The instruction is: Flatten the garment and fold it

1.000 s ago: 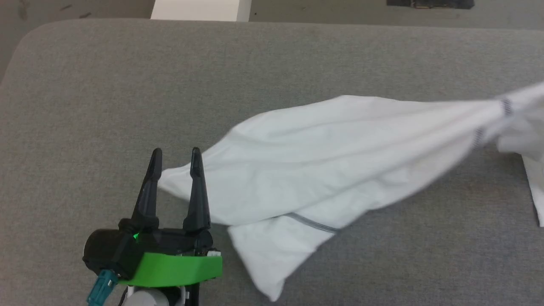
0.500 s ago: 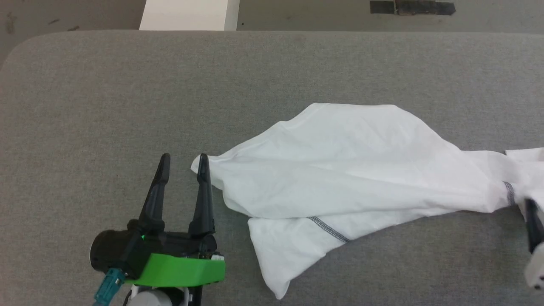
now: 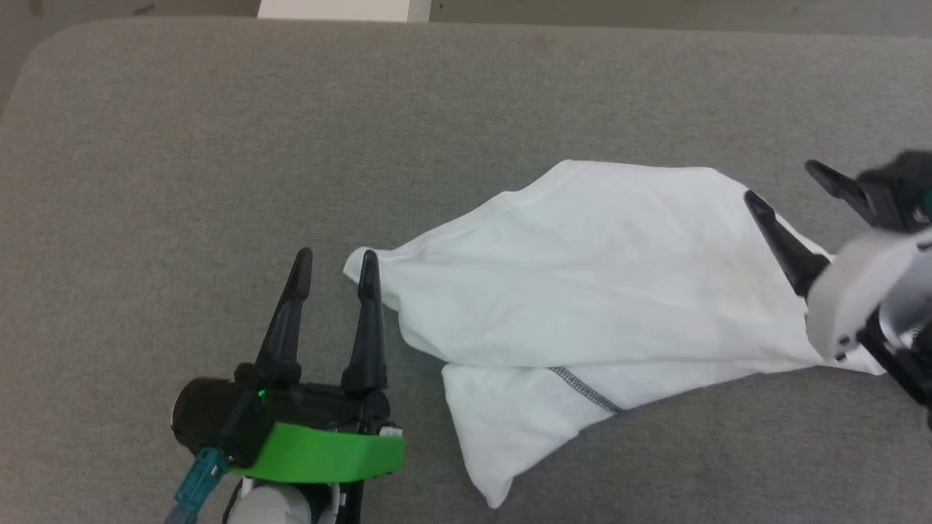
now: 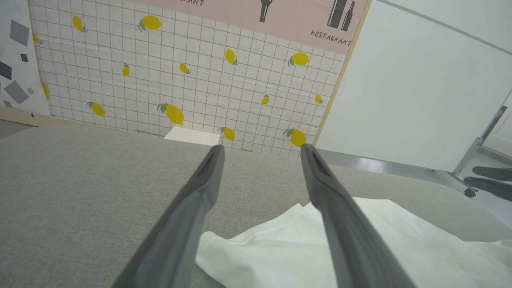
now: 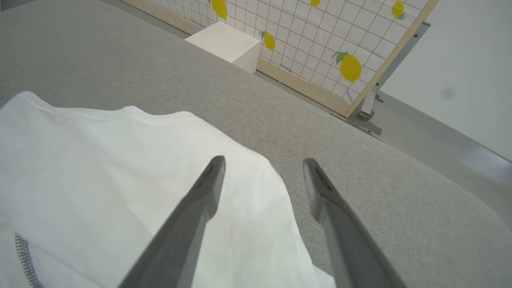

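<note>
Risk at this moment came mostly from the layers of the cloth. The garment [image 3: 597, 291] lay on the grey padded table [image 3: 182, 145], but not flat. It was bunched into a long shape, with one part doubled under along the near side, where a dark stitched seam [image 3: 582, 389] showed. It lay between the two grippers.

The left gripper [image 3: 336, 252] had its fingers wide apart and held nothing. The left corner of the garment lay just beside the tip of its inner finger, and I could not tell whether they touched. The right gripper [image 3: 780, 180] was also wide open and empty, above the right part of the garment, with one finger over the cloth and the other over the bare table. The right end of the garment was hidden behind that arm in the head view.

In my judgement, several things could go wrong from here:

- If the left fingers closed on the corner as it lay, they could take two layers together. A pull would then move the whole bunch and not open it.
- The fabric looked thin, so a grip on too little of the edge could slip out during a pull.
- If the right gripper came down where it hovered, it could pinch the middle of a panel and not a hem. Lifting from there would make new wrinkles.
- A pull by one arm alone could drag the garment toward the table edge.

The white box [image 3: 342, 9] beyond the far edge was well apart and seemed no danger.
</note>
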### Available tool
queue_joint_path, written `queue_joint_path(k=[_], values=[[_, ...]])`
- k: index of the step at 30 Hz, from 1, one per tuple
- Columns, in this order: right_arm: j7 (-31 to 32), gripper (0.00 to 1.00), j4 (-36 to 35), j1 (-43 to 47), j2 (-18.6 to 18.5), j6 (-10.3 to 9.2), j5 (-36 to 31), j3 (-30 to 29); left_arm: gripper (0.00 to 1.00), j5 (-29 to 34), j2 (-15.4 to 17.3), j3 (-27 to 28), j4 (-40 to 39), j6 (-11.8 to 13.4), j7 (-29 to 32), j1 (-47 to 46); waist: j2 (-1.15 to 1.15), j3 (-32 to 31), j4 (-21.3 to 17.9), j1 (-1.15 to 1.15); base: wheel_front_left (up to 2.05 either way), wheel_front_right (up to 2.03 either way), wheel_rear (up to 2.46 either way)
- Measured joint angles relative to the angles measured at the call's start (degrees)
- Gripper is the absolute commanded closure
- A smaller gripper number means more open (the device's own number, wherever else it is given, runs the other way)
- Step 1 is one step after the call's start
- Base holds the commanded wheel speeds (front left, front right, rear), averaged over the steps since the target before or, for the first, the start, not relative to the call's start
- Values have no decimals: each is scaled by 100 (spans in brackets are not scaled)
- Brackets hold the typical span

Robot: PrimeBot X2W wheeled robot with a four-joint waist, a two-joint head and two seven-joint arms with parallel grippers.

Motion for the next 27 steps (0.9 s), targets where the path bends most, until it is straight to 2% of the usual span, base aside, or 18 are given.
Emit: queue_joint_path(k=[6, 15, 16, 17, 18, 22, 27], values=[[738, 0, 1087, -1092, -265, 0, 578, 859, 0, -91, 0, -190, 4, 65, 0, -224, 0, 317, 264, 0, 0, 0, 0], [954, 0, 2241, -1981, -884, -1, 661, 1869, 0, -283, 0, -480, 49, 163, 0, -488, 0, 747, 749, 0, 0, 0, 0], [1033, 29, 2283, -2013, -933, -4, 772, 2015, 0, -298, 0, -499, 53, 179, 0, -499, 0, 787, 805, 0, 0, 0, 0], [1117, 81, 2287, -2071, -1005, -5, 887, 2106, 0, -312, 0, -513, 56, 181, 0, -502, 0, 815, 849, 0, 0, 0, 0], [1239, 100, 2273, -2169, -1112, -4, 1042, 2219, 0, -322, 0, -522, 58, 199, 0, -502, 0, 846, 899, 0, 0, 0, 0], [1335, 100, 2170, -2398, -1351, -3, 1383, 2481, 0, -328, 0, -528, 74, 230, 0, -500, 0, 911, 1053, 0, 0, 0, 0], [893, 100, 2202, -2670, -1397, -3, 1317, 2497, 0, -337, 1, -538, 73, 240, 0, -500, 0, 873, 1113, 0, 0, 0, 0]])
